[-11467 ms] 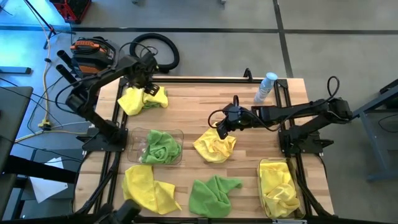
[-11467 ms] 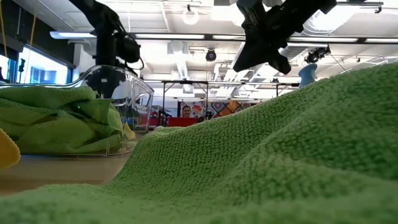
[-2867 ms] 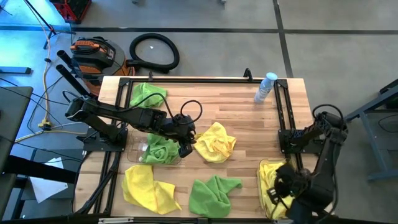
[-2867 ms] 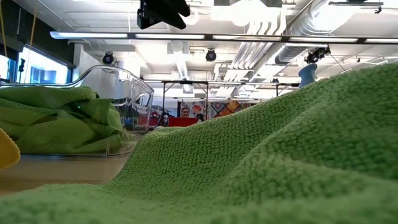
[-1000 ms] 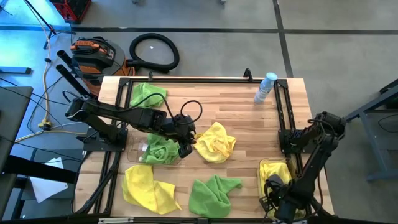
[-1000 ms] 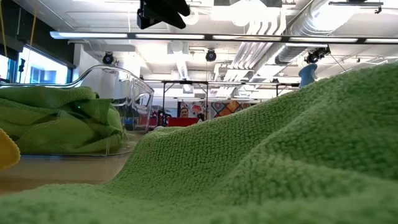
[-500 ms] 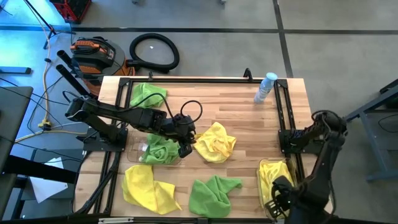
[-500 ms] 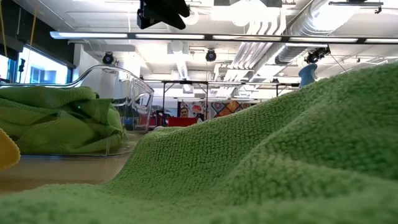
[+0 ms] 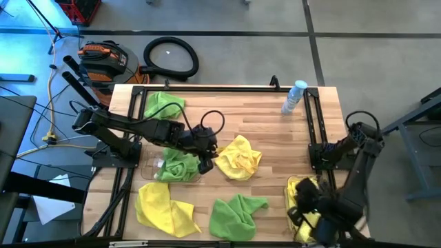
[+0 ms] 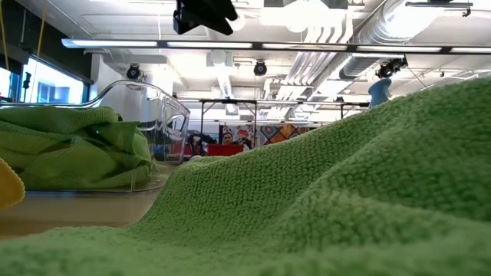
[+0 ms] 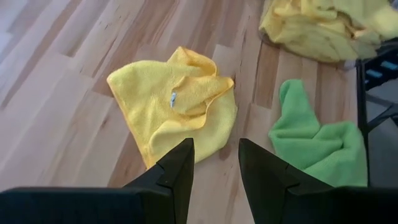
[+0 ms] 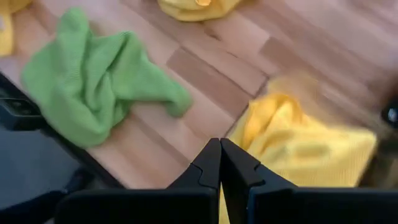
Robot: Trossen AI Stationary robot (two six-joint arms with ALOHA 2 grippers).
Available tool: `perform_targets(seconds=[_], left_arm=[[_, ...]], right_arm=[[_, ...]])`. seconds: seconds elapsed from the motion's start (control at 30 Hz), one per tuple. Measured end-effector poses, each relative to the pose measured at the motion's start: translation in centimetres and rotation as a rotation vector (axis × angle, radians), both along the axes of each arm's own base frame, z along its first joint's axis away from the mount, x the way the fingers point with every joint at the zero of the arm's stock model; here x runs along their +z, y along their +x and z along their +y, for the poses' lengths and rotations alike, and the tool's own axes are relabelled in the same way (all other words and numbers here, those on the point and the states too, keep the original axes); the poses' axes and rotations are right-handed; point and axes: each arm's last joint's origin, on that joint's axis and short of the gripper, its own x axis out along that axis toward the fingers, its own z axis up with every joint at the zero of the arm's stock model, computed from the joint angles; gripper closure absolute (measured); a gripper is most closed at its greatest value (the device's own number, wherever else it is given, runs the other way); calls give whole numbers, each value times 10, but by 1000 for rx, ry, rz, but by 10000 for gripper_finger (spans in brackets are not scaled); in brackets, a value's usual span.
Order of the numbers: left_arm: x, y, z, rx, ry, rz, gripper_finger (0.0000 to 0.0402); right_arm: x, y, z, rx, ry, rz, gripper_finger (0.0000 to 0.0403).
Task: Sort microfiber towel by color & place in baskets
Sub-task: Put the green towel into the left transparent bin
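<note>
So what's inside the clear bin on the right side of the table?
Yellow towels fill the right bin. The right claw hovers over it, shut and empty, hiding part of the pile, so I can't count them.

Grey concrete floor (image 9: pixel 275 41) all around a pale wooden table (image 9: pixel 234 117), crossed by dark seams, with a black coiled hose (image 9: pixel 171 56) and an orange-and-black machine (image 9: pixel 103 56) lying beyond the table's far left corner, and a yellow cable (image 9: pixel 51 103) trailing down the left side. Across the table at low level, a large open hall: white ceiling with ducts and pipes (image 10: pixel 345 54), long strip lights (image 10: pixel 115 44), a bright window (image 10: pixel 54 88) on the left, colourful panels (image 10: pixel 265 134) along the far wall.
</note>
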Motion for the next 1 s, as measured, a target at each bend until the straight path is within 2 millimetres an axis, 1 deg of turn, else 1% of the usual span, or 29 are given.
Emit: perform_targets(seconds=[0.1,0.2,0.4,0.53,0.67,0.8,0.93,1.0], left_arm=[[2,2,0,3,-5,-27,289],[4,4,2,14,-8,-51,289],[4,5,8,96,-7,-66,289],[4,5,15,188,12,-71,289],[-1,0,32,335,-25,-11,289],[-11,-12,58,480,-34,137,289],[-18,-27,81,501,34,310,289],[-19,-33,91,516,63,364,289]], right_arm=[[-16,15,-12,75,22,-23,403],[-34,26,-32,147,4,-103,403],[-61,28,-93,193,1,-255,403],[-71,29,-129,248,2,-421,403],[-81,29,-160,310,22,-545,403],[-86,30,-185,340,42,-593,403],[-86,34,-202,354,9,-593,403],[-83,38,-209,363,-5,-614,403]])
